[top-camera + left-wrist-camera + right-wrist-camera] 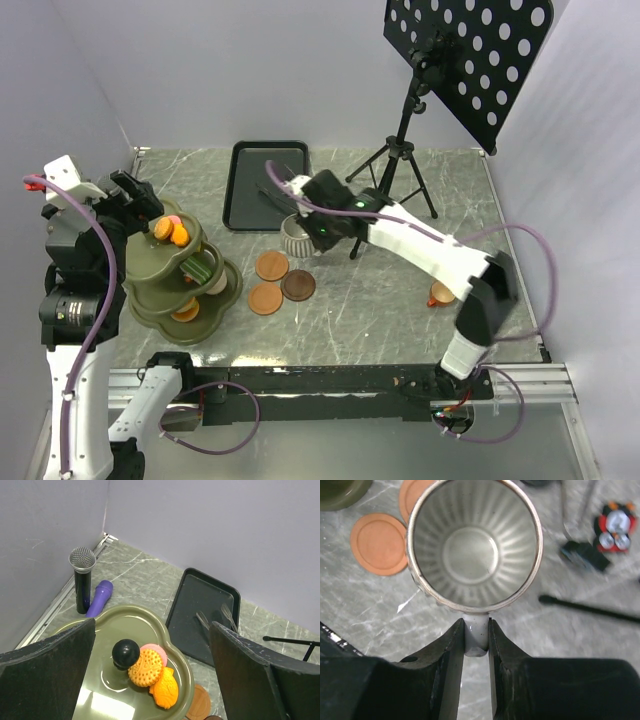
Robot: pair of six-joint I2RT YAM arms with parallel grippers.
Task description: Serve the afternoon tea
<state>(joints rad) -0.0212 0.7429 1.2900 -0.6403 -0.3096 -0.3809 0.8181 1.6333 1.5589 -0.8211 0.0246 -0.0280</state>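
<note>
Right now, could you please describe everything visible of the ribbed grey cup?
The ribbed grey cup looks metallic: fluted walls, thin shiny rim, round flat bottom, empty. It is upright, mouth up, just in front of the black tray. The right gripper pinches its small handle; whether it is lifted is unclear.

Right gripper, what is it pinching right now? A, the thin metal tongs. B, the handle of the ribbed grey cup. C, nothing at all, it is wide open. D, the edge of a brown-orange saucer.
B: in the right wrist view the right gripper is closed on the small handle of the ribbed grey cup, whose empty inside faces the camera.
</note>
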